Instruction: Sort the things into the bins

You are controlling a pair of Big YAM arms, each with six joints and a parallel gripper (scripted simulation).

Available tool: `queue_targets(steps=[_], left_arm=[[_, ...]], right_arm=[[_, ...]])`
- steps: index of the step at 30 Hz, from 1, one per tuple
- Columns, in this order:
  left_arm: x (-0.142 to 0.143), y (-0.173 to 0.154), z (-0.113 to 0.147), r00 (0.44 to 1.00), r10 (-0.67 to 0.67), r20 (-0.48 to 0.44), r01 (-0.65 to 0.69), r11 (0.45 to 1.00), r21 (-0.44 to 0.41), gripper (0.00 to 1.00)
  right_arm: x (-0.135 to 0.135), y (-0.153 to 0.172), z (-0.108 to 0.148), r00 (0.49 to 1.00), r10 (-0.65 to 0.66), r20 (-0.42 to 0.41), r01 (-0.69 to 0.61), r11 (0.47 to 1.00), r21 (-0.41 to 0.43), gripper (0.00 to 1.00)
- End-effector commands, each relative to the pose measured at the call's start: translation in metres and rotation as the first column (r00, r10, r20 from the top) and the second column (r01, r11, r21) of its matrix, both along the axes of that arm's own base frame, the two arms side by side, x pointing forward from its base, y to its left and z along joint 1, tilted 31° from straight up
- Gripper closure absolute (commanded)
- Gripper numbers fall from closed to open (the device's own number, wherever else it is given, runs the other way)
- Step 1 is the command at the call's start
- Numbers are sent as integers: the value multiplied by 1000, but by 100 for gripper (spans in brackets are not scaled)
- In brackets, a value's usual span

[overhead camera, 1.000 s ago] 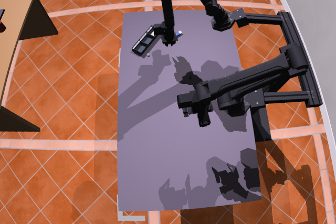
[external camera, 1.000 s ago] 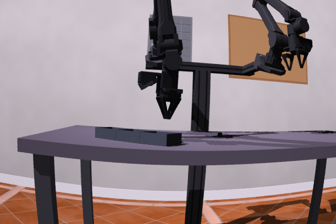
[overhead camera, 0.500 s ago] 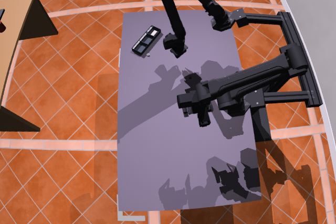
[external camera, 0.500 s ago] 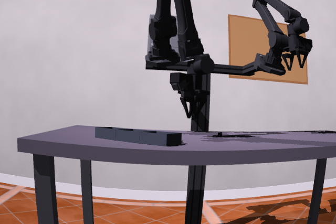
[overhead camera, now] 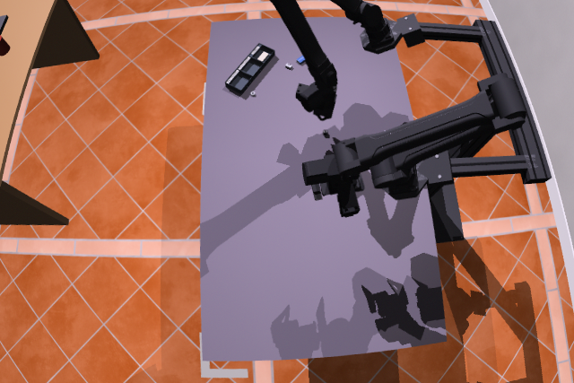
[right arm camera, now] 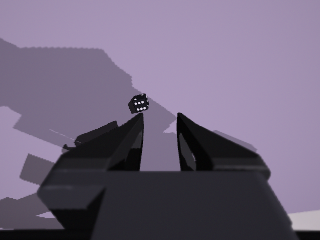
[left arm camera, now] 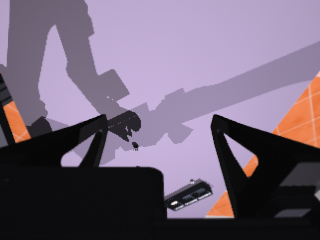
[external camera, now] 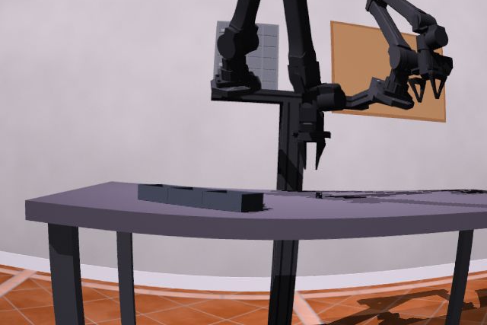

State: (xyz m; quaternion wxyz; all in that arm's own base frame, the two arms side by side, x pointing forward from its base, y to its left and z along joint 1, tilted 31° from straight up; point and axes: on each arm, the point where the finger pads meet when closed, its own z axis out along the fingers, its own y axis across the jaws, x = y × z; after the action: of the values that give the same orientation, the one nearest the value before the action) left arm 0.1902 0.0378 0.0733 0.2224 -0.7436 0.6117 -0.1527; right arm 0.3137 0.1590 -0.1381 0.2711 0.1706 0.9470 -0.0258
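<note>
A long dark bin [overhead camera: 240, 77] [external camera: 196, 196] [left arm camera: 189, 195] with three compartments stands at the table's far left part; a white card [overhead camera: 264, 56] lies in its end compartment. A small black die [overhead camera: 326, 133] [external camera: 318, 194] [left arm camera: 135, 145] [right arm camera: 138, 103] lies on the table near the middle. My right gripper [overhead camera: 319, 112] [external camera: 312, 156] [right arm camera: 160, 119] hangs above the table just short of the die, fingers a little apart with nothing between them. My left gripper [overhead camera: 317, 192] [external camera: 426, 93] [left arm camera: 159, 120] is wide open and empty, high above the table.
A small white piece [overhead camera: 289, 65] and a blue piece [overhead camera: 300, 59] lie right of the bin. A small metal nut [overhead camera: 253, 93] lies by the bin's near end. The arms' frame stands along the table's right edge in the top view.
</note>
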Motion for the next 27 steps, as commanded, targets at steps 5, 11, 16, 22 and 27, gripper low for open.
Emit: queue_targets(steps=[5, 11, 16, 22, 27], left_arm=[[-4, 1, -2, 1000, 17, -8, -17, 1000, -9, 0], [-4, 1, -2, 1000, 17, -8, -17, 1000, -9, 0], [-4, 1, -2, 1000, 17, -8, -17, 1000, -9, 0], [-4, 1, -2, 1000, 17, -8, -17, 1000, -9, 0], [-4, 1, -2, 1000, 17, -8, -17, 1000, -9, 0]], right_arm=[[-20, 39, -18, 971, 226, -79, -235, 963, -132, 70], [-10, 24, -6, 976, 206, -66, -212, 970, -120, 70], [-21, 28, -16, 969, 234, -80, -243, 961, -130, 70], [-10, 27, -12, 975, 210, -69, -217, 968, -124, 70], [-6, 28, -8, 976, 206, -68, -213, 969, -123, 70]])
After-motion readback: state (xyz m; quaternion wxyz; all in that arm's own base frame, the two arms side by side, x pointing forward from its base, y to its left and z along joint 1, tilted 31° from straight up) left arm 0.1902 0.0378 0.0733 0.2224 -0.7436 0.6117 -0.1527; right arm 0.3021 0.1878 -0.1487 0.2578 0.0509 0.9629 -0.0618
